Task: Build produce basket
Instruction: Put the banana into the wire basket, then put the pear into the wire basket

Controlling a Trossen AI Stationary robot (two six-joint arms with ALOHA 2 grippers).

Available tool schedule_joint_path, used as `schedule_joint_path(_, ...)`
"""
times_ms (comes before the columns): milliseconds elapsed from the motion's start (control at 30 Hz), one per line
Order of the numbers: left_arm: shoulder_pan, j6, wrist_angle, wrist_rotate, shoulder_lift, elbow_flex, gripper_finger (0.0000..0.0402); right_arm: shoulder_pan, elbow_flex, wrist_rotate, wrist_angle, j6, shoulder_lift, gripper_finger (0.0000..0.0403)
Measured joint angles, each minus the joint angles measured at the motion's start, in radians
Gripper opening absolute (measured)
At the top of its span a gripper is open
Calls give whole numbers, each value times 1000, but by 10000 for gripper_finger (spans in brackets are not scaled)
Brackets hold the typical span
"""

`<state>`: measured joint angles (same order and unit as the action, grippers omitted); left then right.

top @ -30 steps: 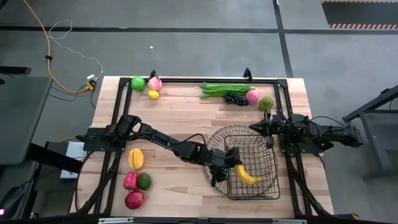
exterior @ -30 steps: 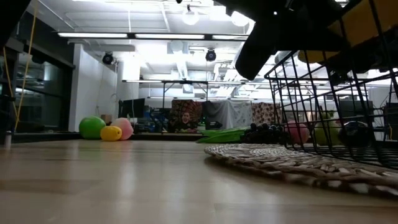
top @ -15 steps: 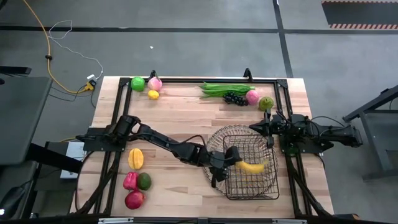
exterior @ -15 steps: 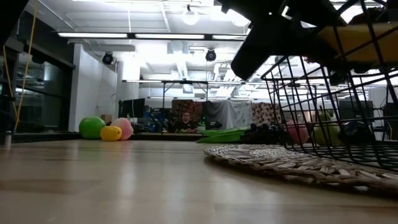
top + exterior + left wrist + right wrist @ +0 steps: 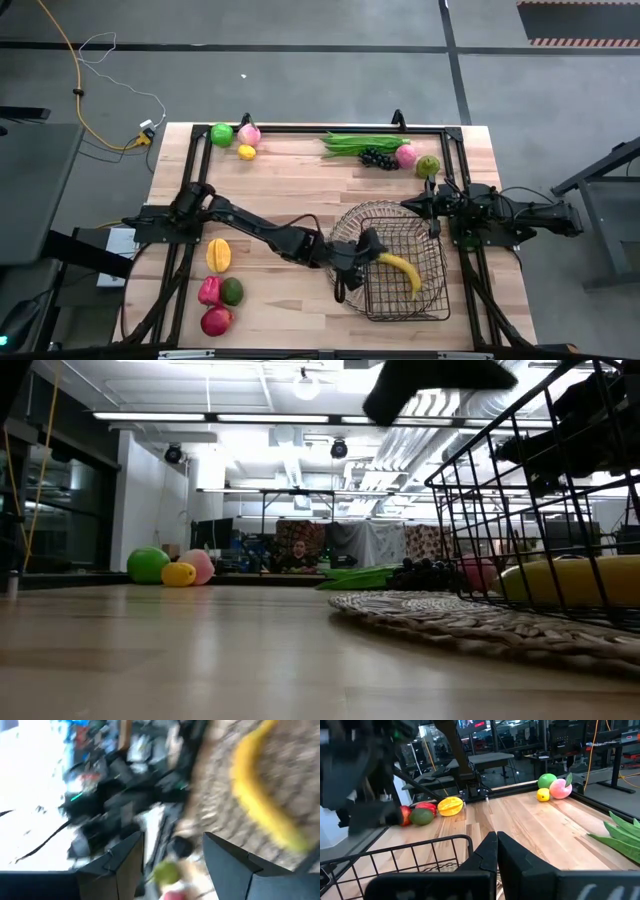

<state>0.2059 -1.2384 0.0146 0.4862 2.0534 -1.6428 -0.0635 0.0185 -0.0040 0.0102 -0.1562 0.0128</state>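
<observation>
A: Back to front, left side of the light wooden tabletop (image 5: 290, 170)?

B: Yellow starfruit-like piece (image 5: 218, 255), red pepper (image 5: 208, 290), avocado (image 5: 232, 291), red apple (image 5: 216, 321). The left gripper (image 5: 368, 246) hangs at the rim of the dark wire basket (image 5: 395, 268), fingers (image 5: 125, 857) parted and empty.

A: Task item?

B: The curved yellow banana (image 5: 402, 270) lies inside the basket (clear of the fingers). The right gripper (image 5: 412, 206) sits at the basket's far rim, fingers (image 5: 485, 855) closed on nothing.
</observation>
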Motion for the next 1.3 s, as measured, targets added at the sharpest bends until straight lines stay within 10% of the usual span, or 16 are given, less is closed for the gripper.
schedule_joint_path(267, -33, 367, -261, 110, -285, -1, 196, 0, 0, 0, 0, 0, 0, 0)
schedule_joint_path(467, -182, 866, -480, -349, -572, 115, 193, 0, 0, 0, 0, 0, 0, 0)
schedule_joint_path(600, -263, 987, -312, -520, -765, 386, 185, 0, 0, 0, 0, 0, 0, 0)
schedule_joint_path(933, -266, 1123, 289, -409, -1218, 1064, 168, 0, 0, 0, 0, 0, 0, 0)
schedule_joint_path(1300, -263, 1261, 393, -400, -1524, 1322, 168, -2, 0, 35, -5, 40, 0, 0)
